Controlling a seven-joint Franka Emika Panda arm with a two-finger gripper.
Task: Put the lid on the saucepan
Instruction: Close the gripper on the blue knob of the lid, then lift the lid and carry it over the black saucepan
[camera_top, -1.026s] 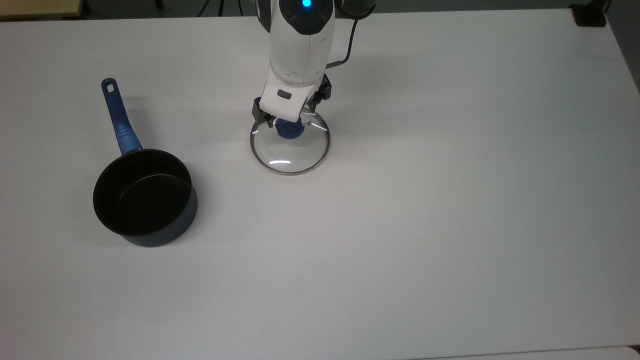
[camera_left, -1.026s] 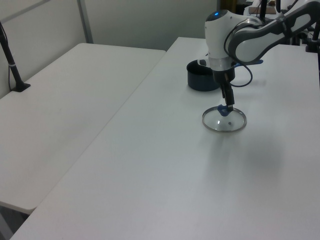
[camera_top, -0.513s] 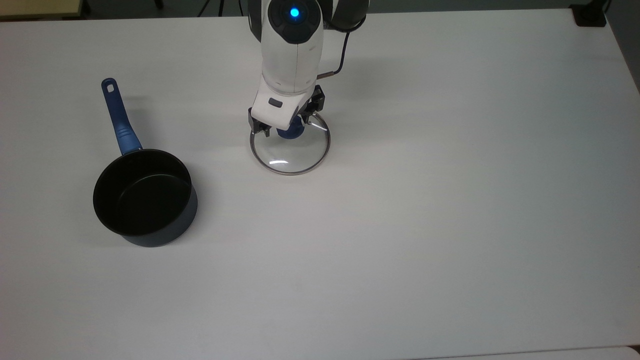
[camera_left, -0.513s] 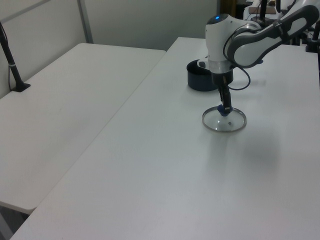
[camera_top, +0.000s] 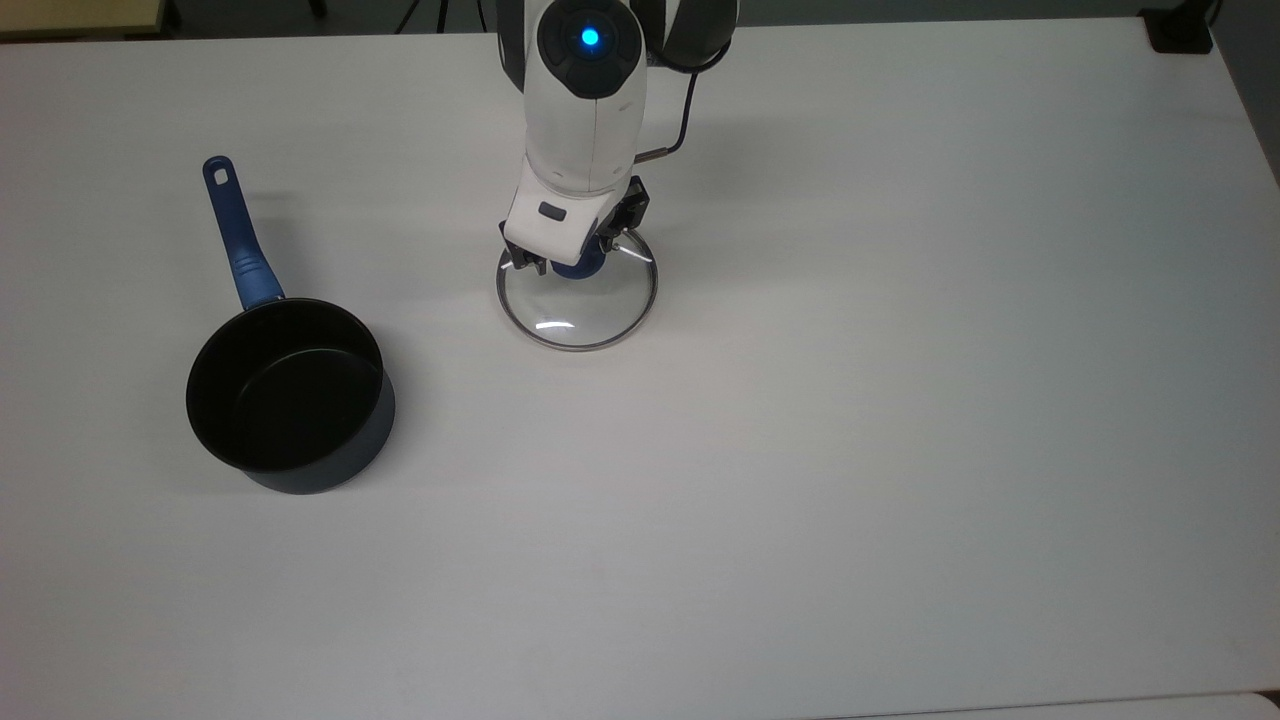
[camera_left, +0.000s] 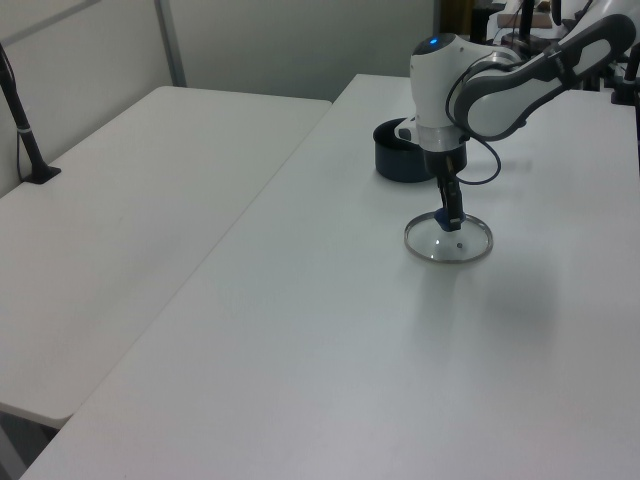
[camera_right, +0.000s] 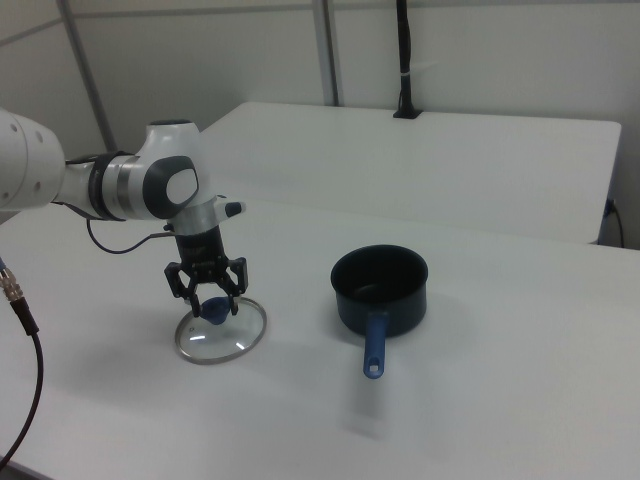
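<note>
The glass lid (camera_top: 577, 305) lies flat on the white table (camera_top: 850, 400), its blue knob (camera_top: 578, 266) at the centre. My gripper (camera_top: 572, 254) stands upright over the knob, open, with one finger on either side of it; the right view shows the same straddle over the lid (camera_right: 220, 336) by the gripper (camera_right: 210, 297). The saucepan (camera_top: 290, 395) stands apart at the top view's left, black inside, its blue handle (camera_top: 238, 235) pointing toward the far edge. The left view has the saucepan (camera_left: 400, 160) behind the arm and the lid (camera_left: 448, 242) in front.
A second white table (camera_left: 130, 200) adjoins at the left view's left, with a black post (camera_left: 25, 130) on it. A black block (camera_top: 1180, 30) sits at the top view's far right corner. A cable (camera_right: 20, 310) hangs at the right view's left edge.
The arm has shifted slightly toward the top view's left and sunk a little, bringing the fingers lower around the knob. The lid and saucepan stay in place.
</note>
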